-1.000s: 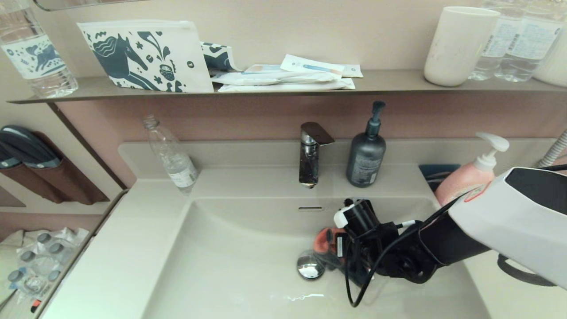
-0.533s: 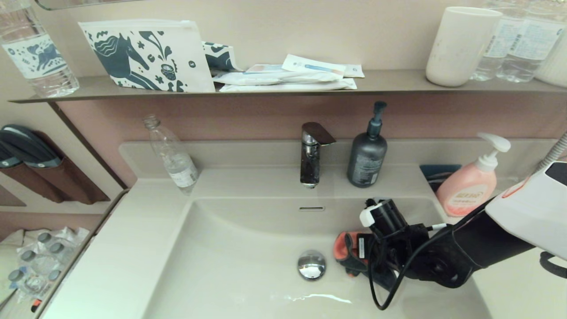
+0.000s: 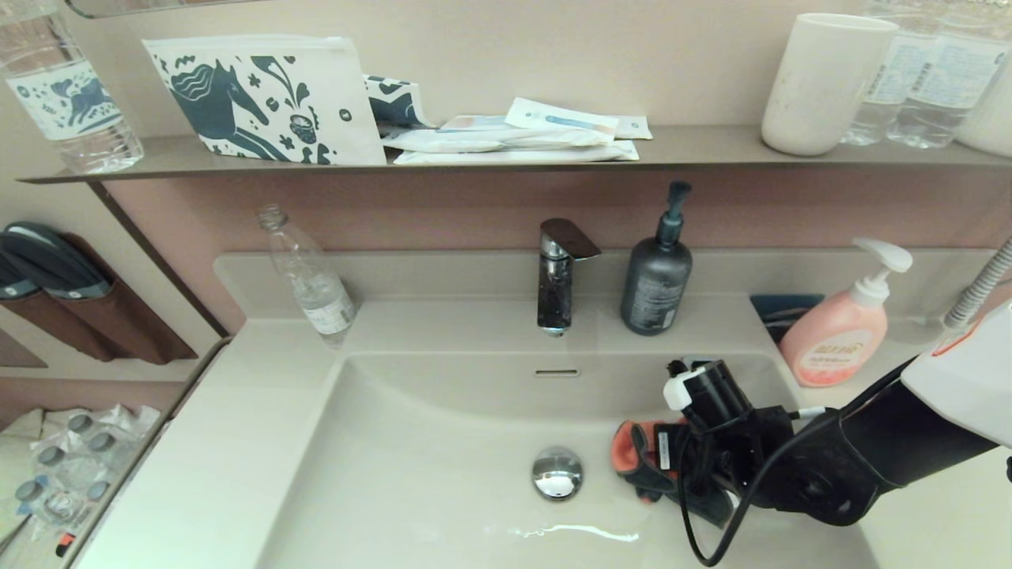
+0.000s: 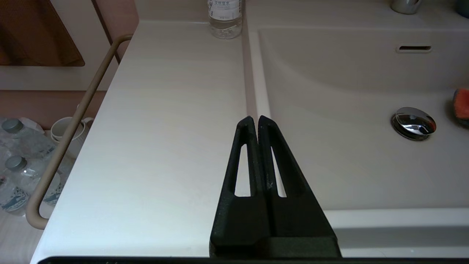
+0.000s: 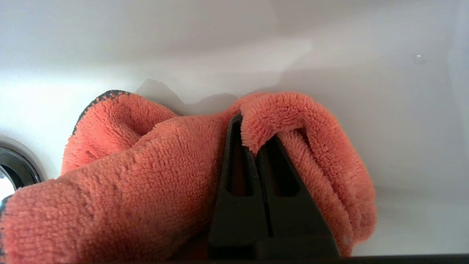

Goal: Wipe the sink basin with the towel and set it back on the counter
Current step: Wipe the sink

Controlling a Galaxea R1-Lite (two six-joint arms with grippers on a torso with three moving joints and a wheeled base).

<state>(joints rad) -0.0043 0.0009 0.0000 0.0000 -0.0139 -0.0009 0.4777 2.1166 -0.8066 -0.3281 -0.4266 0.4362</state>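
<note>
The orange-coral towel (image 3: 629, 447) lies bunched on the floor of the sink basin (image 3: 427, 442), just right of the chrome drain stopper (image 3: 556, 472). My right gripper (image 5: 246, 126) is shut on the towel (image 5: 146, 176), whose pile folds over the fingertips and presses against the basin floor. In the head view the right wrist (image 3: 735, 442) covers most of the cloth. My left gripper (image 4: 255, 119) is shut and empty, hanging over the counter (image 4: 165, 128) at the basin's left rim. An edge of the towel (image 4: 462, 103) shows past the drain stopper (image 4: 413, 123).
On the back ledge stand a chrome faucet (image 3: 557, 276), a dark pump bottle (image 3: 656, 276), a clear plastic bottle (image 3: 312, 284) and a pink soap pump bottle (image 3: 842, 332). A wall shelf (image 3: 506, 150) with a pouch, packets and a cup hangs above.
My right arm has dragged the towel to the right across the basin floor, from right beside the drain stopper to a spot farther from it. The left gripper's view has no earlier frame.
</note>
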